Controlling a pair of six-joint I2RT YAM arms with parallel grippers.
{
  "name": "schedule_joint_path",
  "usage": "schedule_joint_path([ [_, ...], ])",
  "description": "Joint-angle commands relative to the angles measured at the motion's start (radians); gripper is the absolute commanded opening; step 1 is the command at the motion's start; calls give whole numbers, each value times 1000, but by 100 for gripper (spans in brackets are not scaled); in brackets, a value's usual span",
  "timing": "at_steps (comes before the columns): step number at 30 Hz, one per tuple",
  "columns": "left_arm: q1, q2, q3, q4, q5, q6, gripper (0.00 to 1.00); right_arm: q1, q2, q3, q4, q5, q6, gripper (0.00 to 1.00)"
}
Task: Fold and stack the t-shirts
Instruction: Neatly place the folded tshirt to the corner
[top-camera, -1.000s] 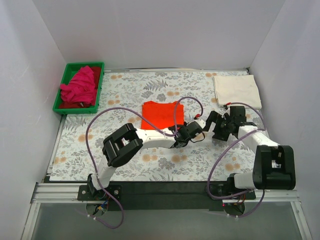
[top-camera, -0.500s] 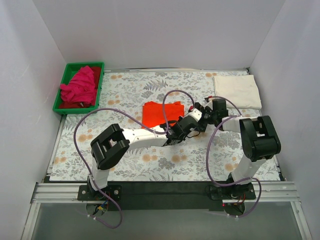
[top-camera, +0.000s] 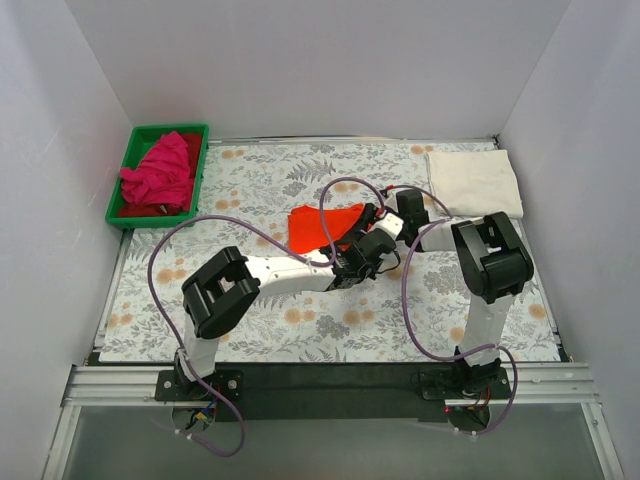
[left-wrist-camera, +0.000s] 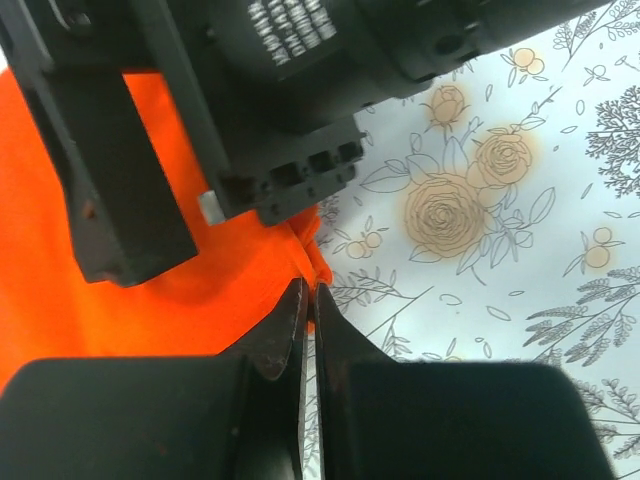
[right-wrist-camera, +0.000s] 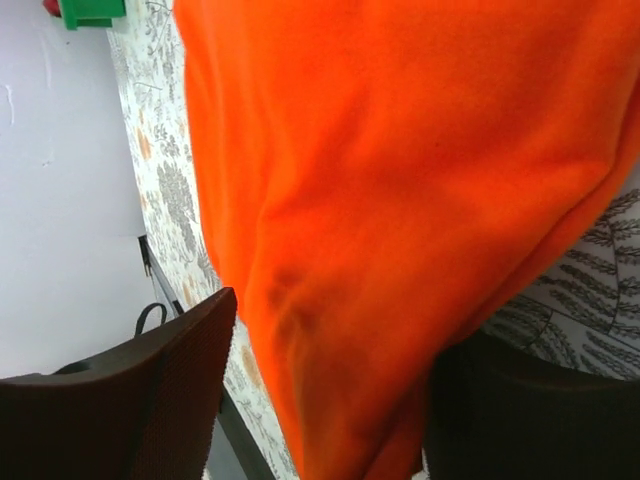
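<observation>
a robot lab cell: bare white panels (top-camera: 300, 70) beyond and either side of the left pincer (left-wrist-camera: 307, 295), a floral-clothed table (top-camera: 250, 180) beneath it, 2 arms (top-camera: 290, 272) bolted to an aluminium rail (top-camera: 110, 385) behind it.

orange shirt (top-camera: 318, 225): bright orange-red, near the middle of the floral cloth, left part lying flat, right edge lifted and bunched into soft creases. cream shirt (top-camera: 475, 182): folded into a neat flat rectangle at the far right corner, well apart from the orange one. pink shirt (top-camera: 160, 172): magenta, crumpled in a loose heap inside the tray at far left.
</observation>
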Motion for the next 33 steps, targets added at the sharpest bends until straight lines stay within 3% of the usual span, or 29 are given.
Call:
schedule_joint_path([
  [1, 0, 0, 49, 38, 41, -61, 2, 10, 54, 9, -56, 41, -75, 60],
  [2, 0, 0, 49, 38, 42, -69, 4, 9, 51, 9, -58, 43, -84, 49],
  [5, 3, -20, 47, 38, 61, -97, 18, 7, 42, 22, -96, 69, -154, 28],
  [9, 25, -68, 35, 25, 108, -134, 42, -3, 34, 75, -215, 122, -288, 10],
  [10, 32, -84, 33, 20, 117, -143, 54, -9, 34, 94, -269, 138, -352, 7],
  [11, 43, -101, 18, 17, 131, -169, 59, -14, 33, 126, -306, 171, -383, 3],
  [14, 110, -181, -45, 25, 196, -203, 76, -39, 34, 193, -449, 266, -525, 1],
  [17, 227, -255, -92, 18, 271, -242, 82, -52, 42, 314, -582, 398, -665, 1],
  [26, 790, -377, -149, -215, 688, -316, 79, -68, 103, 652, -804, 832, -992, 1],
  [27, 868, -394, -169, -204, 693, -322, 79, -78, 111, 678, -814, 848, -1006, 1],
  [30, 954, -460, -293, -117, 662, -348, 84, -100, 154, 778, -852, 915, -1056, 1],
  [33, 985, -444, -335, -133, 606, -359, 95, -115, 194, 882, -878, 975, -1102, 1],
])
